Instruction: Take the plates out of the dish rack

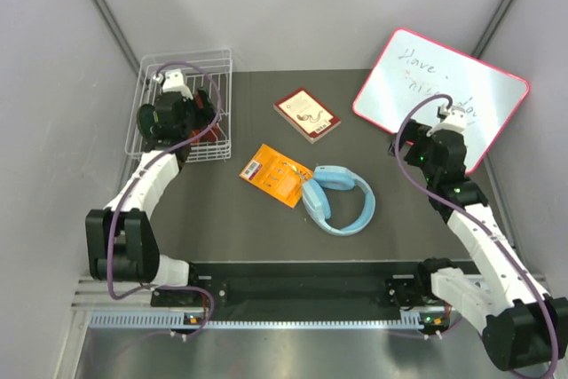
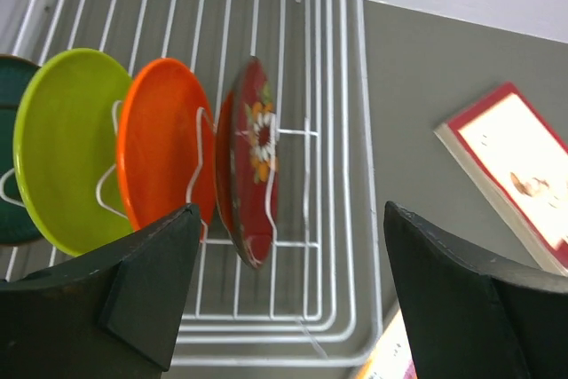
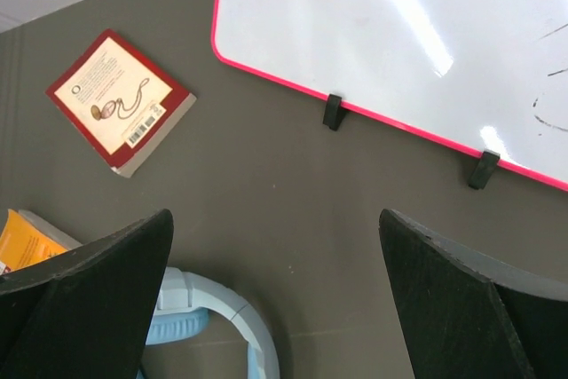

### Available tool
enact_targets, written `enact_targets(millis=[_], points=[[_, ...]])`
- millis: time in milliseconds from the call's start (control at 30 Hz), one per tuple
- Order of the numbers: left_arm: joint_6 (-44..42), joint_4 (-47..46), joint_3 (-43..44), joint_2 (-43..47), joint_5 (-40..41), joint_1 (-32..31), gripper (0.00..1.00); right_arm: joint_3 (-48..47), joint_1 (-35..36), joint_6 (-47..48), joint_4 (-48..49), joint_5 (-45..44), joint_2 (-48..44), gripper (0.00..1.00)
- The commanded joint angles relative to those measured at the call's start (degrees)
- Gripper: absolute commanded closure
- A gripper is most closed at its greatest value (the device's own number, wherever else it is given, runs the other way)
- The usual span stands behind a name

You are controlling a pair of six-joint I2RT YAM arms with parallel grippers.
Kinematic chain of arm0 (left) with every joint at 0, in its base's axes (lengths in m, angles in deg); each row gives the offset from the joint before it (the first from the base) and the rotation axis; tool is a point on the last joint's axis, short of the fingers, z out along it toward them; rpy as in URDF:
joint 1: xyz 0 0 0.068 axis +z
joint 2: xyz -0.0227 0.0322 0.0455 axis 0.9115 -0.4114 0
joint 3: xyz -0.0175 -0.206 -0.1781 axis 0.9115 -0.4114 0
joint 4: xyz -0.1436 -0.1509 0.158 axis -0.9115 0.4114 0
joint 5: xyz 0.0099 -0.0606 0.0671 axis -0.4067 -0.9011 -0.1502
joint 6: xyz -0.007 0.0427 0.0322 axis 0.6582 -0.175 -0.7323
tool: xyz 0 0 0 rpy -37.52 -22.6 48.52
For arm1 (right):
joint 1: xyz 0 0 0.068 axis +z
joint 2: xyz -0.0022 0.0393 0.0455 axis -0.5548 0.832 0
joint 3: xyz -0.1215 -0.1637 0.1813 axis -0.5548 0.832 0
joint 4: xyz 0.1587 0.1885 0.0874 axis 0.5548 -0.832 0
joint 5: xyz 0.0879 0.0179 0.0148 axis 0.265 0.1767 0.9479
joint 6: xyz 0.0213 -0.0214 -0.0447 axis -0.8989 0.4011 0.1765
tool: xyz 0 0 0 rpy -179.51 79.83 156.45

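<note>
Left gripper (image 2: 290, 219) hangs over the rack, jaws spread wide, nothing between them. Right gripper (image 3: 275, 219) sits at the right of the overhead view, just as wide and empty too. Dish rack (image 2: 341, 86) is white wire, in the upper left of the overhead view. Standing on edge between its prongs, across the left wrist frame, are a lime plate (image 2: 67, 148), an orange plate (image 2: 164, 153) and a red flowered plate (image 2: 257, 161), the last lying nearest the jaws. A dark green plate (image 2: 11, 175) peeks in at the far left edge. My read is that they are rigid, glossy, probably slick and chippable, but light. Pinch the red one across its upper rim and lift straight out of the prongs.
</note>
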Motion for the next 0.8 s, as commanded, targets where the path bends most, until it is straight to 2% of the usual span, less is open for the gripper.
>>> enact_targets(millis=[0, 267, 500, 600, 667, 733, 767], points=[[-2.0, -7.6, 1.2, -5.2, 5.2, -0.2, 0.13, 0.6, 0.4, -0.4, 4.1, 1.4, 2.0, 0.01], [-0.6, -11.7, 2.9, -12.8, 8.5, -0.3, 0.17, 2.0, 0.4, -0.6, 6.2, 2.2, 4.5, 0.02], [-0.4, -15.0, 2.2, -14.8, 10.5, -0.5, 0.43, 3.6, 0.4, -0.4, 6.8, 2.2, 5.7, 0.05], [0.1, -16.7, 0.7, -14.3, 9.0, -0.5, 0.61, 4.1, 0.4, -0.4, 7.0, 2.1, 6.2, 0.05], [0.3, -17.4, -0.3, -13.9, 8.5, -0.6, 0.78, 4.0, 0.4, -0.5, 6.5, 2.0, 6.3, 0.05], [0.1, -17.3, -0.6, -14.1, 8.2, -0.6, 0.8, 4.0, 0.4, -0.5, 6.1, 2.0, 6.5, 0.05], [-0.1, -16.8, -0.6, -14.4, 8.1, -0.7, 0.85, 4.0, 0.4, -0.5, 6.0, 2.0, 6.5, 0.05]])
